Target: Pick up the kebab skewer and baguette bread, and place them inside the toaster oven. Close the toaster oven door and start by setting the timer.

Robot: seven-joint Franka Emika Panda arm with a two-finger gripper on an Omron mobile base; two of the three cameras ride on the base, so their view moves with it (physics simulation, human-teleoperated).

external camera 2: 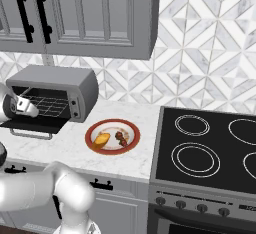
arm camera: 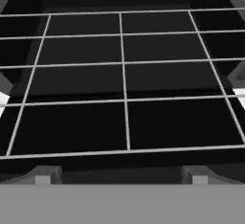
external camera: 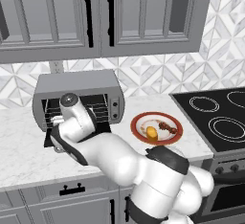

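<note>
On the left side of the counter (external camera: 19, 137), your toaster oven (external camera: 76, 85) sat with its door (external camera 2: 35, 123) folded down flat in front. Your gripper (arm camera: 122, 173) was right at the oven's mouth, looking in over the wire rack (arm camera: 124, 101). Its two fingers stood wide apart and held nothing. The rack looked bare, with no food on it that I could see.

Next to the oven, to its right, was the red plate (external camera: 139, 133). The bread (external camera: 151, 132) lay on it, and the skewer (external camera: 168, 128) lay just beside the bread, on the stove side. Both were still waiting to be picked up. Past the plate was the black stove (external camera 2: 210, 148).

I think your step was to come out of the oven and go get the first piece of food. To do it well, you needed to back straight out, level with the rack, so the fingers did not bump the side walls or the top edge. After that you could lift up, swing right, and come down from above the plate. The skewer was thin and close to the bread, so it called for slow, careful fingers.

You had lots of open room above the plate and the counter. The tight spots were the oven's opening and the flat door sticking out low.
</note>
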